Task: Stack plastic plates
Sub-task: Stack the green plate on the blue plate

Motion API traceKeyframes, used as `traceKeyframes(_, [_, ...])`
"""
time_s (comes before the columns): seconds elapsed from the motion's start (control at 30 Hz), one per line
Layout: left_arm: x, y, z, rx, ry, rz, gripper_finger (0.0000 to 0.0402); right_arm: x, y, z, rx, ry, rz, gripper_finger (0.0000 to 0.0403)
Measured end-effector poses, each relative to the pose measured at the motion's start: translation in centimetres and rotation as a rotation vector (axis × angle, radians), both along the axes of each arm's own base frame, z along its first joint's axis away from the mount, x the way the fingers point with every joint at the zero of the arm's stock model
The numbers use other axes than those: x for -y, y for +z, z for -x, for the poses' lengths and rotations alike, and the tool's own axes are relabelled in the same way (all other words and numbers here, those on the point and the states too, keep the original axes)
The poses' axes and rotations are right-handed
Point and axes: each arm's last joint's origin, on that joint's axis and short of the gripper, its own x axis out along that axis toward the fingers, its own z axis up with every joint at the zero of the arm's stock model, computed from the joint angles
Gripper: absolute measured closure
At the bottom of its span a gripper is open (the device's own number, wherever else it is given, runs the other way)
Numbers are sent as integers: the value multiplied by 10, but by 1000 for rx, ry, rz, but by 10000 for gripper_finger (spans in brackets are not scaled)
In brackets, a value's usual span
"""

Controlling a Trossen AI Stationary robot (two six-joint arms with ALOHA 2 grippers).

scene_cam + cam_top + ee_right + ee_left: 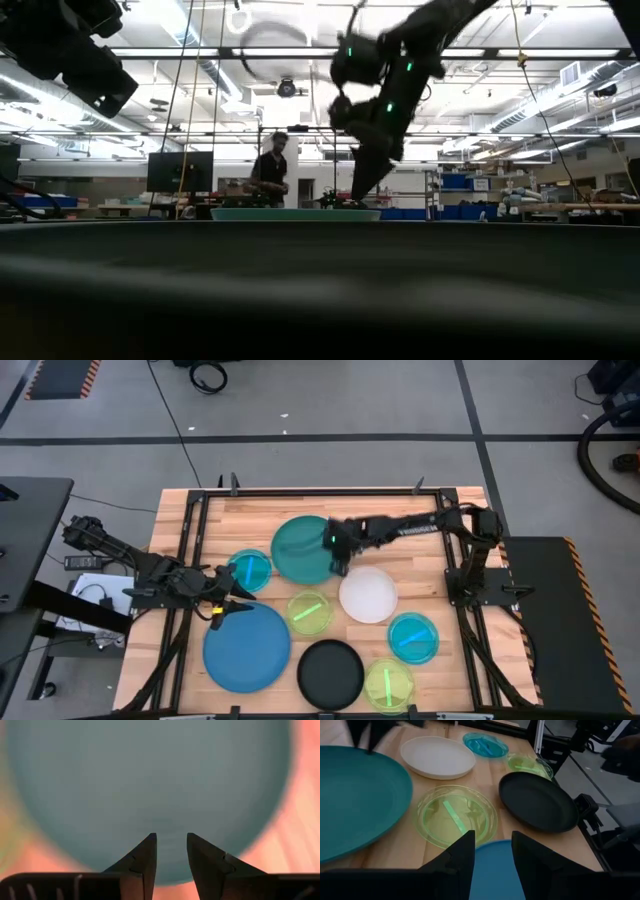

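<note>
Here the right gripper (338, 565) is poised at the teal plate (300, 548)'s right edge, jaws parted, nothing grasped.
The left gripper (226, 607) is held released over the blue plate (246, 646)'s far-left rim; bare wood is seen between neighbouring plates.

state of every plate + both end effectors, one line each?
Teal plate: flat on table, right end effector over its rim.
Blue plate: flat, unstacked.
White plate: flat, empty.
Black plate: flat, empty.
Cyan plates: flat, apart.
Lime plates: flat, apart.
Left end effector: open, empty, at the blue plate's edge.
Right end effector: open, nothing held.
</note>
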Motion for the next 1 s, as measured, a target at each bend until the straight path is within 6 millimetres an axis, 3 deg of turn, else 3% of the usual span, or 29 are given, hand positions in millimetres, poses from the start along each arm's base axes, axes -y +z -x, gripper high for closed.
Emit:
traceKeyframes(0.13, [0,0,0,0,1,0,265,46,1,11,64,-263,-25,286])
traceKeyframes(0.27, [0,0,0,2,8,-6,265,71,1,23,68,-349,-33,286])
traceKeyframes(0.67, [-2,0,0,14,55,-46,265,79,5,18,169,-274,-82,286])
traceKeyframes(0.87, [-2,0,0,15,55,-46,265,86,-26,11,131,-245,-192,286])
traceKeyframes(1.0, [-2,0,0,13,56,-44,265,85,-31,7,129,-252,-180,286])
